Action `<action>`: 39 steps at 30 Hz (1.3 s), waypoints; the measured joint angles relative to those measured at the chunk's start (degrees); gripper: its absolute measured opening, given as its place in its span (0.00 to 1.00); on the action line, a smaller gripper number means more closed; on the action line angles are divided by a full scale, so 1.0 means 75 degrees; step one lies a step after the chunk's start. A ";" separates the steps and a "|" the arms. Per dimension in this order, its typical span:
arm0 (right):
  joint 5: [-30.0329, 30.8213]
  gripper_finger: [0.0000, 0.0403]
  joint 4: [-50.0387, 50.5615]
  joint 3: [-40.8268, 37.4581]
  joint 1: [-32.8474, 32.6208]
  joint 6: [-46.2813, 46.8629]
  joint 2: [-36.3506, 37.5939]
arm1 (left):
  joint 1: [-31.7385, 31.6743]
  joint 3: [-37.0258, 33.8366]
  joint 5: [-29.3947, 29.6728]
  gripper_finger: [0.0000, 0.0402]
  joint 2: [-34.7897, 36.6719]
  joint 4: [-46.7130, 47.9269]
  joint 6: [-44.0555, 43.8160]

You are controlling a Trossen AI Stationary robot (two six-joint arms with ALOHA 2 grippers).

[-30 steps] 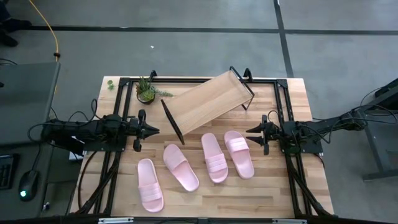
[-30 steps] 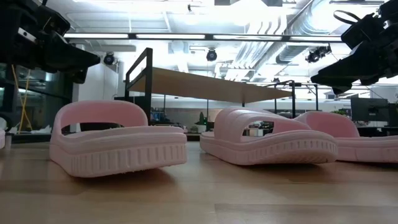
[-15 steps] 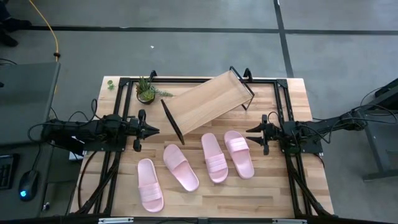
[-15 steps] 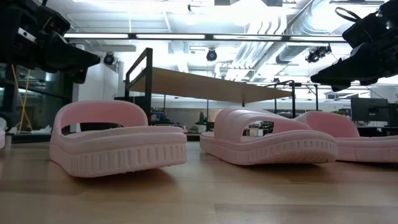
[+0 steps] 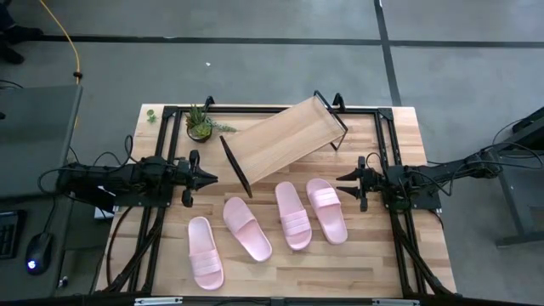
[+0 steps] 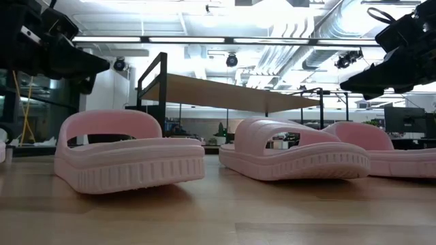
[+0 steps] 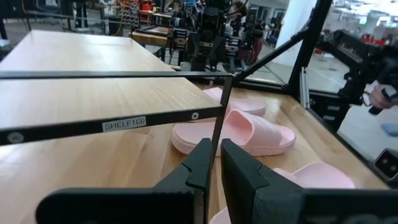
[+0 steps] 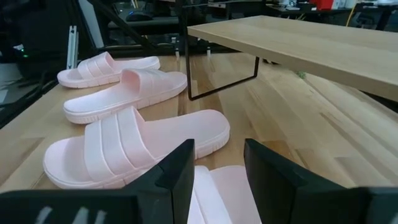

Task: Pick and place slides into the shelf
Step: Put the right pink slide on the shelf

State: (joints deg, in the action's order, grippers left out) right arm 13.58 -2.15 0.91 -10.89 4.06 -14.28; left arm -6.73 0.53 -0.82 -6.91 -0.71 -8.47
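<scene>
Four pale pink slides lie sole-down on the wooden table in the high view: one near left [image 5: 205, 253], one beside it [image 5: 247, 228], and two side by side right of the middle [image 5: 293, 214] [image 5: 326, 209]. The shelf [image 5: 285, 136], a slanted light-wood board in a black frame, stands skewed behind them. My left gripper [image 5: 211, 178] hovers shut at the shelf's left end, above the table; its wrist view [image 7: 216, 167] looks past the frame at a slide [image 7: 239, 130]. My right gripper [image 5: 340, 178] hovers open and empty above the rightmost slide's far end [image 8: 217, 186].
A small potted plant [image 5: 201, 123] stands at the far left, beside the shelf. Black rails [image 5: 384, 136] frame the table's far and side edges. Bare tabletop lies in front of the slides [image 5: 340, 272].
</scene>
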 joint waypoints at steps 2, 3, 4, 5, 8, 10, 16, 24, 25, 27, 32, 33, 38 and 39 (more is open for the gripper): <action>-0.0014 0.33 -0.0006 0.0000 0.0002 0.0189 0.0000 | -0.0002 -0.0002 0.0025 0.06 0.0002 -0.0028 -0.0080; -0.0012 0.33 -0.0006 0.0000 0.0002 0.0376 0.0001 | -0.0002 -0.0002 0.0065 0.06 0.0002 -0.0063 -0.0110; -0.0011 0.33 -0.0006 0.0000 0.0003 0.0524 0.0000 | -0.0002 -0.0002 0.0108 0.06 0.0002 -0.0083 -0.0133; -0.0012 0.33 -0.0010 0.0001 0.0002 0.0605 0.0001 | -0.0002 -0.0002 0.0121 0.06 0.0002 -0.0099 -0.0162; -0.0009 0.33 -0.0020 0.0000 0.0000 0.0600 0.0000 | -0.0002 -0.0002 0.0266 0.06 0.0002 -0.0220 -0.0478; 0.0080 0.33 -0.0023 0.0000 0.0000 0.0472 0.0000 | -0.0002 -0.0002 0.0321 0.06 0.0002 -0.0310 -0.0648; 0.0725 0.33 -0.0145 0.0000 0.0002 0.0190 0.0000 | -0.0002 -0.0002 0.0221 0.15 0.0002 -0.0448 -0.1137; 0.0781 0.33 -0.1075 0.0000 0.0001 -0.0211 0.0003 | -0.0002 -0.0002 0.0505 0.41 0.0002 -0.1520 -0.0167; 0.0780 0.33 -0.1144 0.0000 0.0003 -0.0253 0.0003 | -0.0002 -0.0002 0.0516 0.44 0.0002 -0.1843 0.0066; 0.0734 0.33 -0.1250 0.0000 0.0003 -0.0377 0.0002 | -0.0002 -0.0002 0.0519 0.47 0.0002 -0.2600 0.0507; 0.0447 0.33 -0.1634 0.0000 0.0000 -0.0403 0.0003 | -0.0002 0.0002 0.0516 0.49 0.0008 -0.4451 0.1547; 0.0389 0.33 -0.1652 0.0000 0.0000 -0.0403 0.0003 | -0.0002 0.0019 0.0517 0.49 0.0008 -0.4567 0.1561; 0.0365 0.33 -0.1903 0.0000 0.0003 -0.0796 0.0000 | -0.0002 0.0615 0.0607 0.47 0.0005 -0.3892 0.1418; 0.0387 0.33 -0.2138 0.0000 0.0003 -0.1176 0.0000 | -0.0002 0.0759 0.0606 0.46 0.0005 -0.3580 0.1279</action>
State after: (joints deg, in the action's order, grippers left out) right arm 16.48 -18.19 0.91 -10.87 -4.76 -14.28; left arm -6.74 6.22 3.73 -6.87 -27.56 1.13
